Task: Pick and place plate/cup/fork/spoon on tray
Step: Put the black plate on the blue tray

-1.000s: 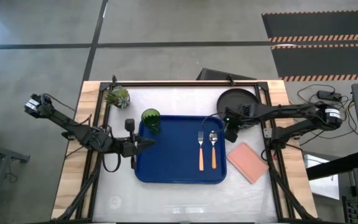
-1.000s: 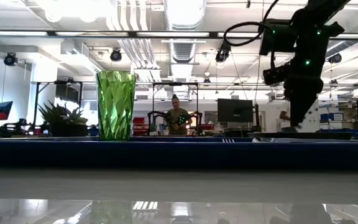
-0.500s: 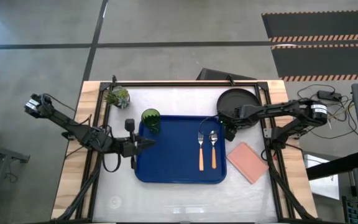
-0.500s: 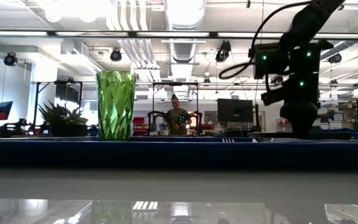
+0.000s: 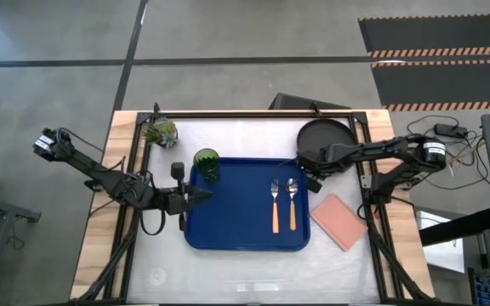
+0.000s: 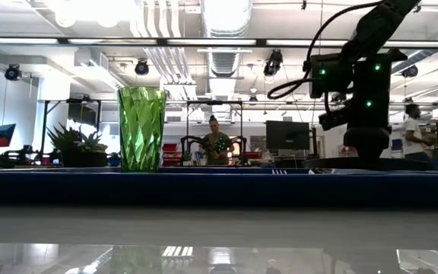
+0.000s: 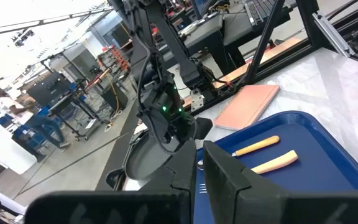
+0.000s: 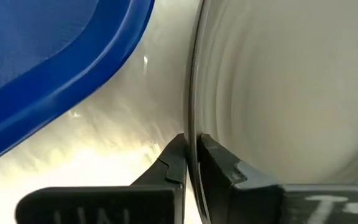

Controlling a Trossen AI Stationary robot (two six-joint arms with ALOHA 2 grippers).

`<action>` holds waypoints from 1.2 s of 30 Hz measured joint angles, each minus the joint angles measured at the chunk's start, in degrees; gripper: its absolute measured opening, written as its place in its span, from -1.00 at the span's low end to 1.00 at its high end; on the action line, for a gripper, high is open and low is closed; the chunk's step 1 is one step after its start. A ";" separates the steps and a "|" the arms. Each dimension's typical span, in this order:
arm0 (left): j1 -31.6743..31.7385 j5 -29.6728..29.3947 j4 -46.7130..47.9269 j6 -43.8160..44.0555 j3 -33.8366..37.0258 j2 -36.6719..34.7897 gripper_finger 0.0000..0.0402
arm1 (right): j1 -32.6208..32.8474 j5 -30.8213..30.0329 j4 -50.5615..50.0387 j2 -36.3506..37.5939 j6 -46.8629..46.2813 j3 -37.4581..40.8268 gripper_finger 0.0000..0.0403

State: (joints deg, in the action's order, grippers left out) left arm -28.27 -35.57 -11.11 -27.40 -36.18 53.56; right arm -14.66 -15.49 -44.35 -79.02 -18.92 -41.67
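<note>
- While the right arm reaches in from the right side of the surface [image 5: 236, 255], its gripper [image 5: 310, 164] sits at the near-left edge of the plate [image 5: 330, 136], just off the tray's far right corner.
- In the right wrist view the two fingers [image 8: 173, 163] are pinched on the plate's thin rim [image 8: 194, 93], one finger on each side, so the jaws are closed on the plate.
- The plate rests on the surface at the far right, outside the tray [image 5: 245, 229] but close beside it.
- The cup [image 5: 207, 163] stands upright in the tray's far left corner; in the low view it rises above the tray's blue rim [image 6: 219, 186].
- The fork [image 5: 275, 206] and spoon [image 5: 293, 204] lie side by side in the right half of the tray, fork on the left, handles pointing toward the near edge.
- The left gripper [image 5: 201, 196] waits at the tray's left edge, near the cup; its jaws are closed.
- A pink pad [image 5: 339, 221] lies on the surface right of the tray, and a potted plant [image 5: 161, 133] stands at the far left.
- People show in the room beyond, small and distant.
</note>
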 joint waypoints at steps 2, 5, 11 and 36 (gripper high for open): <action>0.00 0.00 0.00 0.00 0.00 0.00 -0.95 | 0.00 -0.18 -0.16 1.25 -0.17 0.00 -0.92; 0.00 0.00 0.00 -0.01 0.00 0.00 -0.95 | 0.04 -0.14 -0.29 3.70 -0.68 -0.04 -0.93; 0.00 0.00 0.02 -0.02 0.00 0.00 -0.95 | 1.46 -3.67 -3.98 8.12 -2.36 -3.29 -0.95; 0.00 0.00 0.00 0.00 0.00 0.00 -0.95 | 24.80 -8.47 -6.51 0.07 0.38 -30.55 -0.95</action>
State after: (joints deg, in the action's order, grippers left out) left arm -28.27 -35.57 -11.11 -27.40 -36.18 53.56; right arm 10.14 -23.95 -50.86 -78.95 -18.54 -72.22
